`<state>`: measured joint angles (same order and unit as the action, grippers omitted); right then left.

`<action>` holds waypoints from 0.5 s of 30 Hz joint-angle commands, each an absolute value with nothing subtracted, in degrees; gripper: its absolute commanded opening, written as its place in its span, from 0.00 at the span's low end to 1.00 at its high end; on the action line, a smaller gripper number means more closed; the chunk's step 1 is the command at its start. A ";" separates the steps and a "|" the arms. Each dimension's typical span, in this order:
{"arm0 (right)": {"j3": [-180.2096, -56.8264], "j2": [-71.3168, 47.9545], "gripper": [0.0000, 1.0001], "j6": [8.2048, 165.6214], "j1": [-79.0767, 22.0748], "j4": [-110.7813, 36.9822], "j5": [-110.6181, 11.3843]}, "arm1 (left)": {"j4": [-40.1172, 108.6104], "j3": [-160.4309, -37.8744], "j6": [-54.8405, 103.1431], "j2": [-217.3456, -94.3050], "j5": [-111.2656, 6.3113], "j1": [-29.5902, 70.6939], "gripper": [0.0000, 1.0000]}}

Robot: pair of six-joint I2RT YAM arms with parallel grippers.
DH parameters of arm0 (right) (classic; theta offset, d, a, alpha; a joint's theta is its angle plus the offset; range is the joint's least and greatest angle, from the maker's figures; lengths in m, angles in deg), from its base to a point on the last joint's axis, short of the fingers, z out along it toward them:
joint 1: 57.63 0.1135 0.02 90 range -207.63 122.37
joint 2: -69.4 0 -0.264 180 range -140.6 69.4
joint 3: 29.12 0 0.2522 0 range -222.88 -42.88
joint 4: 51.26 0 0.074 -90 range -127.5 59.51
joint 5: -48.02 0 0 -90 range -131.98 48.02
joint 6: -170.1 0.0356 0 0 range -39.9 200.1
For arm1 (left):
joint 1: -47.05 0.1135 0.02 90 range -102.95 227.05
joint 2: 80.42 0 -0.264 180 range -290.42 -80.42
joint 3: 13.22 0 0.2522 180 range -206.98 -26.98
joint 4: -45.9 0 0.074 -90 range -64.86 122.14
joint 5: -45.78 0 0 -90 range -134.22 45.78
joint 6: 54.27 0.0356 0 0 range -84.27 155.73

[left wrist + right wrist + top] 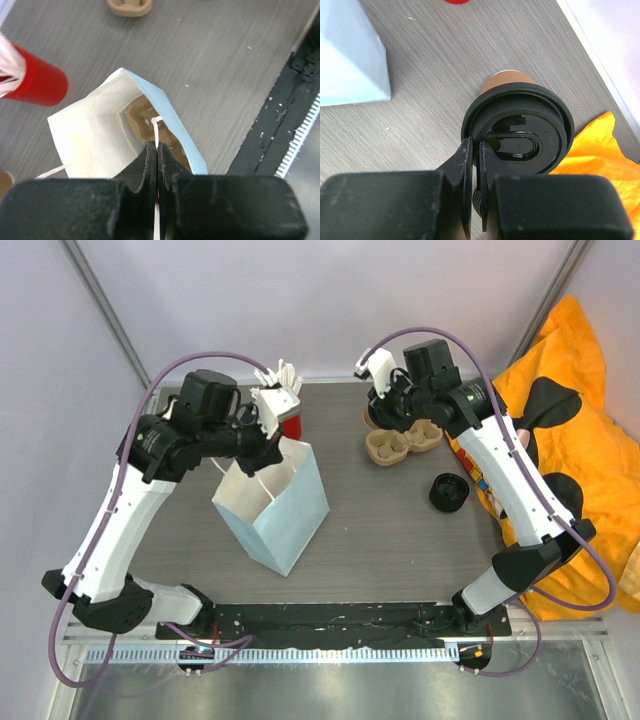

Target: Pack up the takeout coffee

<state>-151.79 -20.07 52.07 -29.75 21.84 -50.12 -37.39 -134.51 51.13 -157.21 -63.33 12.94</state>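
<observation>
Nearest the arms, the paper bag (pixel 283 508) is standing upright on the desk (pixel 390 540), left of centre, with its mouth gaping. The left gripper (pixel 156 146) is clamping down on the bag's white cord handle (pixel 155 127), jaws pressed together on the cord, and is holding the mouth open that way. At the bottom of the bag something tan (pixel 141 116) is lying; I cannot tell what it is. To the right, a black round piece (pixel 448 492), perhaps a spare lid, is sitting alone on the desk.

Farther back, the moulded cup carrier (pixel 405 440) is resting on the desk. By its far-left corner the right gripper (pixel 474 144) is pinching the rim of the black lid (pixel 540 120) that is capping the takeout coffee (pixel 508 83), one finger outside the rim and one inside. So the cup is sitting in the right gripper's hold at the far side, well apart from the bag; whether its base is touching anything is hidden. At the very back, the red cup (pixel 37 82) of white sticks is standing just beyond the bag.

Judging by this, the lidding and the grasp are looking finished, and the bag is being held ready. Carrying the cup across, lowering it upright into the mouth and letting go are all waiting to be done.
</observation>
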 commanded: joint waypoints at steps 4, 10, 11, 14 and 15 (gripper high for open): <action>-151.96 -17.44 0.01 53.20 -30.73 19.37 -48.66 | -36.50 -136.14 51.73 -160.48 -68.82 8.03 0.19; -151.08 -16.29 0.01 53.38 -32.49 18.93 -48.83 | -37.20 -138.42 51.82 -161.01 -71.37 7.06 0.55; -151.25 -16.29 0.01 53.55 -32.58 18.84 -48.83 | -37.38 -139.04 51.81 -160.93 -71.55 7.06 0.60; -152.74 -16.55 0.01 53.91 -32.67 19.45 -48.66 | -37.47 -142.11 52.25 -160.58 -69.80 7.06 0.78; -154.23 -16.82 0.01 53.91 -32.67 20.07 -48.74 | -37.47 -143.51 52.95 -160.23 -68.84 7.06 0.84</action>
